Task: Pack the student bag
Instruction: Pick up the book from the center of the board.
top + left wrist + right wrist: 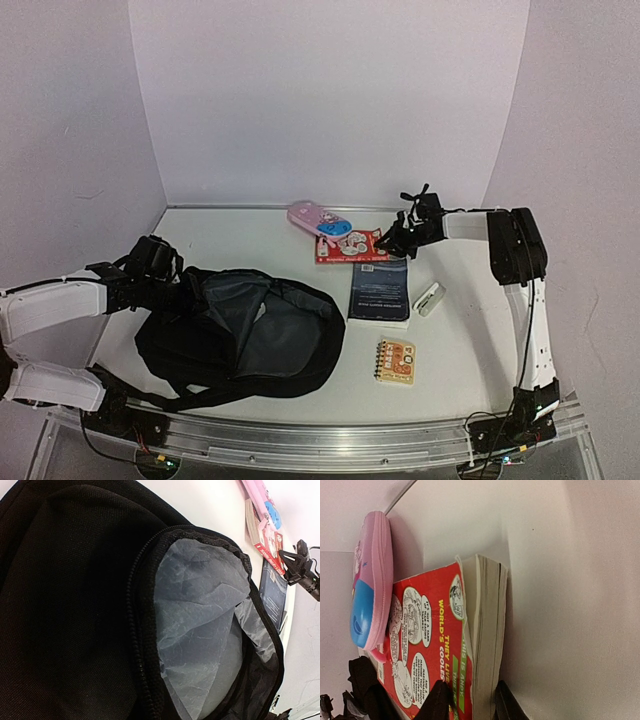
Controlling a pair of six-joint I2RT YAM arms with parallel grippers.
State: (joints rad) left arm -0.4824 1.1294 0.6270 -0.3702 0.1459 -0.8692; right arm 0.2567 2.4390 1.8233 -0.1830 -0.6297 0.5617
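Observation:
The student bag [240,335], black with a grey lining [200,610], lies open at the front left. My left gripper [168,274] is at the bag's upper left rim. Its fingers are hidden in the black fabric [65,605], which stands raised there. My right gripper [400,240] is at the right edge of a red comic-cover book [348,246]. In the right wrist view the jaws straddle the book's page edge [487,630], one finger over the red cover and one at the table side, and the gripper [472,702] is still open.
A pink pencil case [320,220] rests on the red book's far corner. A dark blue book [381,288] lies in front of it, with a small white object [430,298] to its right. A small orange notepad [396,360] lies nearer the front edge.

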